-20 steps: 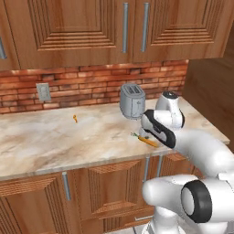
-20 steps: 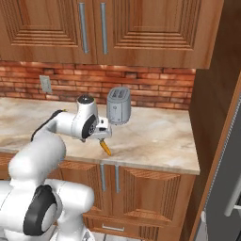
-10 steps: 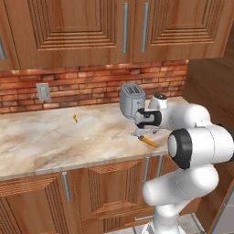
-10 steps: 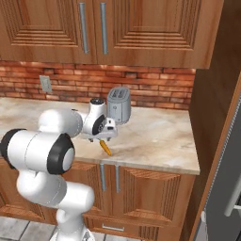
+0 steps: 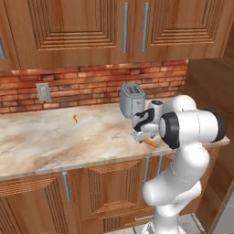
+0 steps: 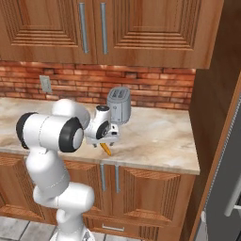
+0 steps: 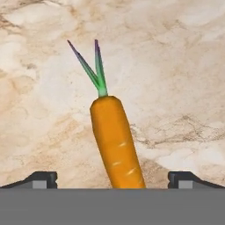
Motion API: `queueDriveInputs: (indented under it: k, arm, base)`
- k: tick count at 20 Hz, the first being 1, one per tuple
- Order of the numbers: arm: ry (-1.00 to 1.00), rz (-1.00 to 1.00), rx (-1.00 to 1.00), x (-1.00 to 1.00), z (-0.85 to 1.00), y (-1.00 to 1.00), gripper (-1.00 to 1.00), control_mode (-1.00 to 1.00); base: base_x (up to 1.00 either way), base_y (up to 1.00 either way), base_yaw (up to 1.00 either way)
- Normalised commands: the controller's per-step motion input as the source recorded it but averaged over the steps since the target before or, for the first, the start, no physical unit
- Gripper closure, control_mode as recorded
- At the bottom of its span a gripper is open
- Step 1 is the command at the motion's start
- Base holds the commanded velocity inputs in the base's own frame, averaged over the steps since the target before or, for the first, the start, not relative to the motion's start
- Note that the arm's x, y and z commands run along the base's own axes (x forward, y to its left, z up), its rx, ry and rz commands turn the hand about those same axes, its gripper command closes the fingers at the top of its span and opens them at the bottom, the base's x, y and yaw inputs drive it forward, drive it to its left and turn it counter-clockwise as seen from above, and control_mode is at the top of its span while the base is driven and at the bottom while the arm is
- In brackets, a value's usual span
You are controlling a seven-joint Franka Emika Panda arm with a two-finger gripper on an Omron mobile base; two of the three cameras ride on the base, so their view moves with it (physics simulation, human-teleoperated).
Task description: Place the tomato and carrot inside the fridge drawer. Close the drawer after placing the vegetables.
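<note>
The carrot (image 5: 150, 142) (image 6: 107, 149) lies flat on the marble counter near its front edge, orange with a thin green top. My gripper (image 5: 139, 135) (image 6: 109, 140) hangs just above it, pointing down. In the hand view the carrot (image 7: 115, 140) runs up from between the two fingertips, its green top pointing away, and my gripper (image 7: 112, 178) stands open with a fingertip well off each side of it, not touching. The tomato and the fridge drawer are out of view.
A grey toaster (image 5: 132, 99) (image 6: 118, 104) stands right behind the hand, against the brick wall. A small orange bit (image 5: 75, 119) lies further left on the counter (image 5: 55, 141). A tall wooden panel (image 6: 212, 117) and a grey fridge door (image 6: 228, 188) close off the right.
The arm has swung round, its big elbow joints now in front of the counter edge. The hand has stayed over the carrot and kept its jaws open.
</note>
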Motion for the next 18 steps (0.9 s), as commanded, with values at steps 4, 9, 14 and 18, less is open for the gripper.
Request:
queueDriveInputs:
  k: [4, 9, 14, 18]
  arm:
    - [0.00, 0.01, 0.00, 0.17, -0.40, 0.00, -1.00, -1.00]
    - [0.00, 0.02, 0.00, 0.18, -0.38, 0.00, -1.00, -1.00]
    - [0.05, 0.04, -0.05, 0.02, -0.49, 0.00, 1.00, -1.00]
    - [0.02, 0.03, -0.01, -0.02, -0.23, 0.14, 1.00, -1.00]
  base:
    - [0.00, 0.00, 0.00]
    - [0.00, 0.00, 0.00]
    - [0.00, 0.00, 0.00]
    - [0.00, 0.00, 0.00]
